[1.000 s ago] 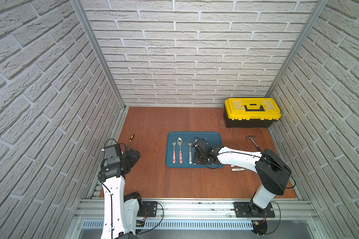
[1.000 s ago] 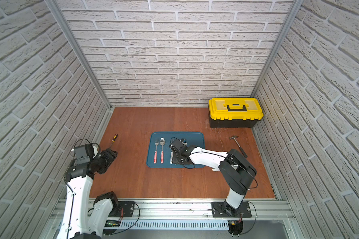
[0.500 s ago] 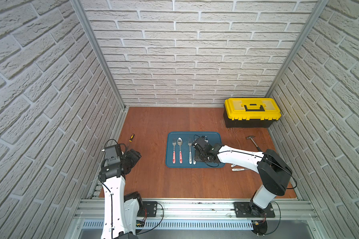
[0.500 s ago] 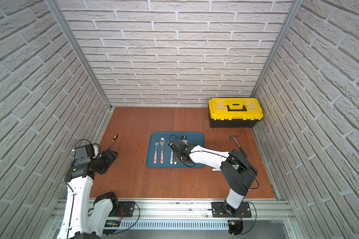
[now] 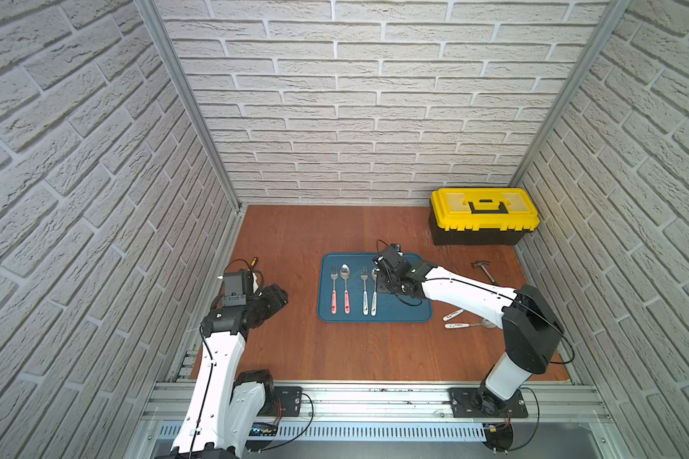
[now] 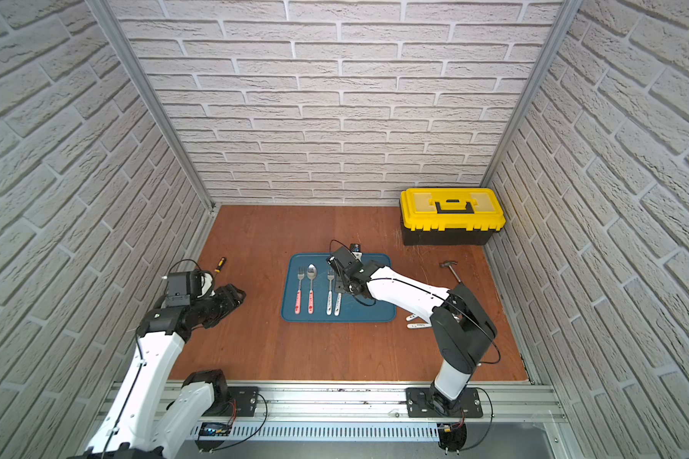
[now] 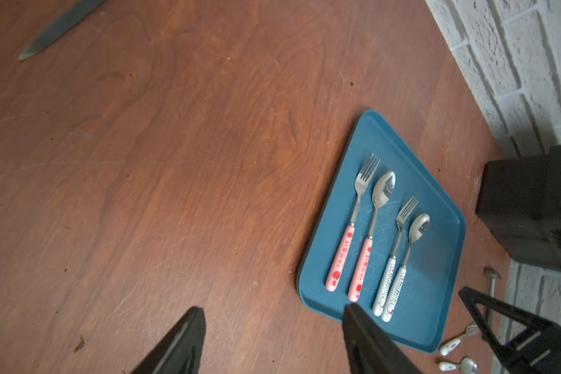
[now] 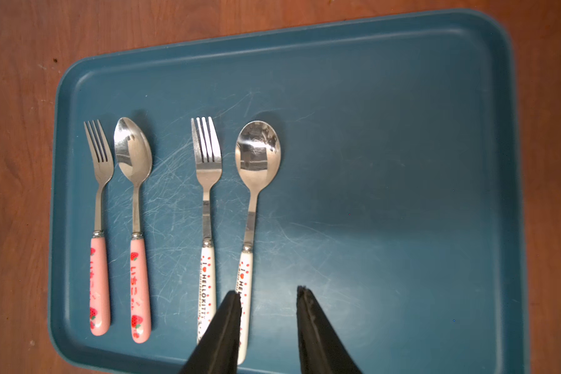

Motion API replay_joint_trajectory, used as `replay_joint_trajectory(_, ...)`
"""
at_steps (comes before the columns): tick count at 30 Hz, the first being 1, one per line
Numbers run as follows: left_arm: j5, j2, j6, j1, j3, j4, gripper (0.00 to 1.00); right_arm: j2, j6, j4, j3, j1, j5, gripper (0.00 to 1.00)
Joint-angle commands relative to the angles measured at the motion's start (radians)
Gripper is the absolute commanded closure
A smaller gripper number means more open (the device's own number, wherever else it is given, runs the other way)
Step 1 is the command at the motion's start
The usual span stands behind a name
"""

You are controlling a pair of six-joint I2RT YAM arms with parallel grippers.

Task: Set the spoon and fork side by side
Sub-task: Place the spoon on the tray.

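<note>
A blue tray (image 5: 410, 310) holds two pairs of cutlery, all with their heads toward the back wall. The pink fork (image 8: 99, 194) and pink spoon (image 8: 135, 181) lie on the left. Beside them are the white-handled fork (image 8: 207, 181) and white-handled spoon (image 8: 255, 181), parallel and close together. My right gripper (image 8: 268, 290) hovers open over the spoon's handle, one finger in front of it, nothing between the fingers. In both top views the right gripper (image 5: 383, 280) (image 6: 341, 284) is over the tray's middle. My left gripper (image 7: 272, 307) (image 5: 279, 296) is open and empty over bare table left of the tray.
A yellow and black toolbox (image 5: 484, 216) stands at the back right. A hammer (image 5: 484, 268) lies in front of it. A loose white-handled fork (image 5: 453, 314) and spoon (image 5: 470, 325) lie on the table right of the tray. A knife (image 5: 254, 261) lies at the left wall.
My right gripper has opened and let go of the white-handled spoon, which now lies beside the white-handled fork. It has drawn back a little toward the tray's far side. The left arm moved a little toward the tray.
</note>
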Motion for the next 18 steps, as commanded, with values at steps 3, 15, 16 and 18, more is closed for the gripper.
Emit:
replay_joint_trajectory(3, -0.101, 0.112, 0.13, -0.265, 0.135, 0.038, 0.32, -0.088, 0.022, -0.01, -0.078, -0.035, 0.047, 0.66)
replay_joint_trajectory(15, -0.111, 0.755, 0.482, -0.905, 0.649, 0.148, 0.33, -0.709, 0.086, -0.144, -0.391, -0.227, 0.529, 0.62)
replay_joint_trajectory(16, -0.108, 0.813, 0.512, -0.933, 0.709, 0.128, 0.34, -0.722, 0.094, -0.161, -0.398, -0.233, 0.54, 0.61)
replay_joint_trajectory(18, -0.065, 0.93, 0.563, -0.975, 0.825, 0.118, 0.34, -0.762, 0.117, -0.2, -0.411, -0.248, 0.572, 0.61)
